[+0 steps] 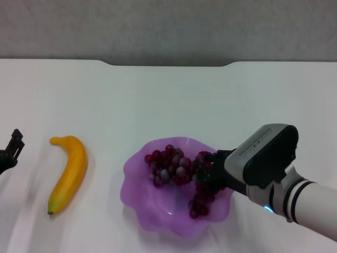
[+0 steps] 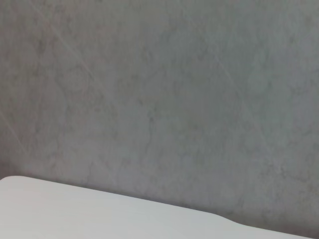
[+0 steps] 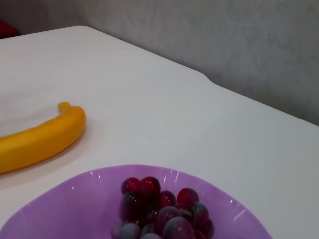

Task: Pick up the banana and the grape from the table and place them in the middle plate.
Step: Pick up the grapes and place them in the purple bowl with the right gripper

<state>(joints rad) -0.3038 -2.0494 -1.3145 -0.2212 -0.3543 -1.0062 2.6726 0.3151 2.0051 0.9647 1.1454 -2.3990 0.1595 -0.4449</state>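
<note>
Dark red-purple grape bunch (image 1: pixel 179 174) inside translucent light-purple scalloped plate (image 1: pixel 138 213). Right gripper (image 1: pixel 211 176) over plate's right side, against the grapes (grip state: cannot tell). Curved yellow banana (image 1: pixel 69 173) on white table (image 1: pixel 168 100), left of plate. Left gripper (image 1: pixel 10 150) at far left, empty (how far open or closed: cannot tell).

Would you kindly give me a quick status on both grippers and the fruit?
Right gripper at the grapes, already in the plate. Left gripper at the table's left edge. Banana on the table beside the plate, path clear.
</note>
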